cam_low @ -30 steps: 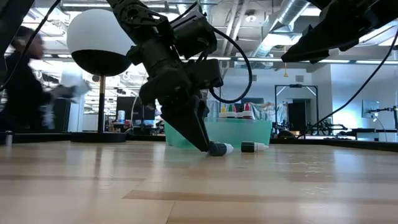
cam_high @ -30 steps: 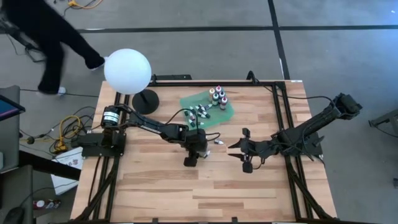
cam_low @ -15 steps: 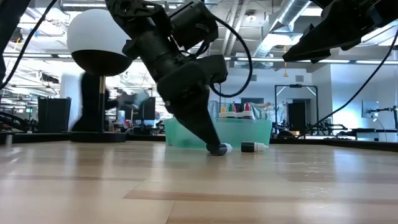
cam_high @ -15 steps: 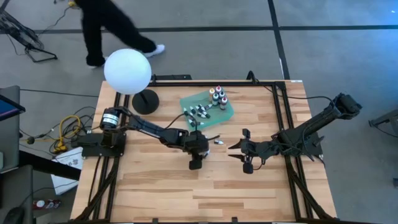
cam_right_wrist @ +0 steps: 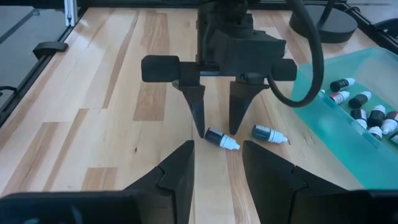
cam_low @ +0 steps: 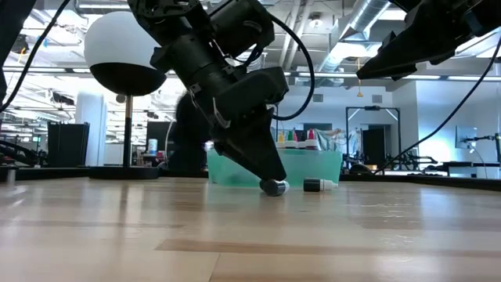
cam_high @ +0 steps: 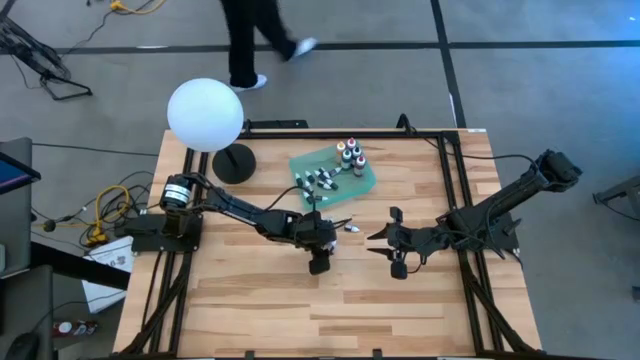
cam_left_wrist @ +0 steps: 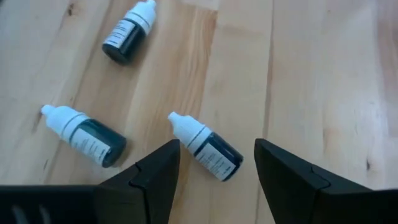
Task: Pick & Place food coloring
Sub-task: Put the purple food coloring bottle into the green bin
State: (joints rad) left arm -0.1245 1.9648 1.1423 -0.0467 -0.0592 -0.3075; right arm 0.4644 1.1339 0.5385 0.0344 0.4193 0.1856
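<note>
Three small dark dropper bottles with white tips lie on their sides on the wooden table in the left wrist view. One bottle lies between the tips of my open left gripper, with a gap on either side. The other two bottles lie beyond the gripper. More food coloring bottles stand upright in the green tray, with droppers lying in it. My right gripper hovers open to the right, holding nothing.
A white globe lamp on a black base stands at the table's far left. A black frame borders the table. A person walks on the floor beyond the far edge. Bare wood lies toward the near edge.
My left gripper has shifted a little toward the table's right edge and rolled about its own pointing line, staying low over the lying bottle. The bottle has stayed on the table. The person behind the table has walked from left to right.
</note>
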